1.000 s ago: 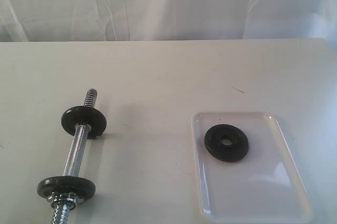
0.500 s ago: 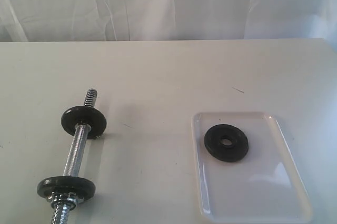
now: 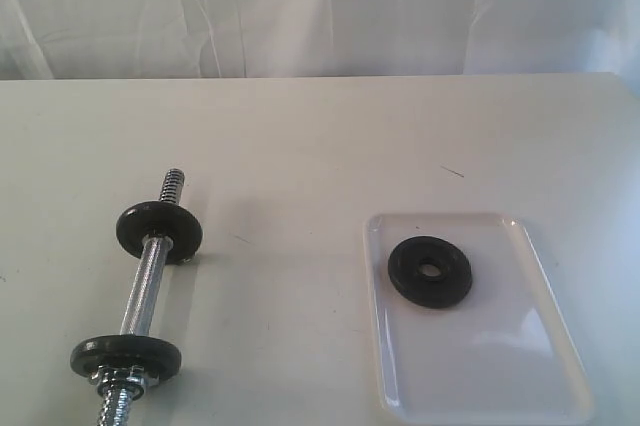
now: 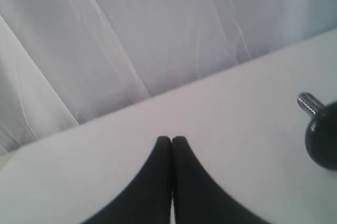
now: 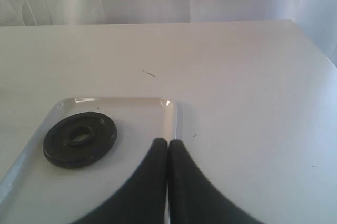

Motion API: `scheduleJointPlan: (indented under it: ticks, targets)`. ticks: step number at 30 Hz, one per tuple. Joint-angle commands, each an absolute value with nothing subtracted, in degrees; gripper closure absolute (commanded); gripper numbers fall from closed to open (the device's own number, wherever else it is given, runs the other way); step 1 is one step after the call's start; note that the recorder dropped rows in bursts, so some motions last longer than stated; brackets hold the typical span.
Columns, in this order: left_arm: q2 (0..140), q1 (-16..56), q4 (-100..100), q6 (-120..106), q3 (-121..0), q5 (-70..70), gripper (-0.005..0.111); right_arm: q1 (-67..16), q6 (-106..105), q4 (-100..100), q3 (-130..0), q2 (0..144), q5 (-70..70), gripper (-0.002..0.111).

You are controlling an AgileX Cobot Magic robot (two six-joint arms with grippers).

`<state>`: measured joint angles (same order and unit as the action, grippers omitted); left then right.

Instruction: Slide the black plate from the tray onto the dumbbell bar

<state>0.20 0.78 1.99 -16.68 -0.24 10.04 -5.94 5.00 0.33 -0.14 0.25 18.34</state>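
The black plate [image 3: 430,271] lies flat in the far half of the white tray [image 3: 500,366] on the right of the table. It also shows in the right wrist view as the black plate [image 5: 79,139] on the tray [image 5: 166,109], apart from my shut right gripper [image 5: 167,142], which holds nothing. The dumbbell bar [image 3: 145,286] lies at the left with two black discs on it and bare threaded ends. In the left wrist view only the dumbbell bar's end [image 4: 318,126] shows, off to the side of my shut, empty left gripper [image 4: 171,139]. Neither gripper appears in the exterior view.
A white cloth backdrop [image 3: 320,6] hangs behind the table's far edge. The pale table [image 3: 300,146] runs between the dumbbell bar and the tray. A small dark mark [image 3: 452,172] lies on the table beyond the tray.
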Motion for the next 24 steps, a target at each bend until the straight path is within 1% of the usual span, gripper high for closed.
scheduleJointPlan:
  ticks: [1,6,8,13,15,20,24]
  targets:
    - [0.00,0.74,2.10,-16.54,0.00,20.81,0.107,-5.69,5.19,0.33,0.00,0.00,17.89,0.108]
    - [0.00,0.74,2.54,-14.11,0.00,33.81,0.107,-5.69,5.19,0.33,0.00,0.00,17.89,0.108]
    - [0.00,0.74,5.87,-14.11,0.00,36.35,0.107,-5.69,5.19,0.33,0.00,0.00,17.89,0.108]
    - [0.00,0.74,20.54,-14.12,0.00,36.47,0.107,-5.69,5.19,0.33,0.00,0.00,17.89,0.108]
    - [0.00,0.74,23.41,-14.12,-0.70,36.59,0.107,-5.69,5.19,0.33,0.00,0.00,17.89,0.108]
    - [4.27,0.74,23.11,-14.59,-4.20,36.94,0.107,-5.69,5.19,0.33,0.00,0.00,17.72,0.108]
    - [11.39,0.74,16.46,-12.18,-9.48,34.87,0.107,-5.69,5.19,0.33,0.00,0.00,17.72,0.108]
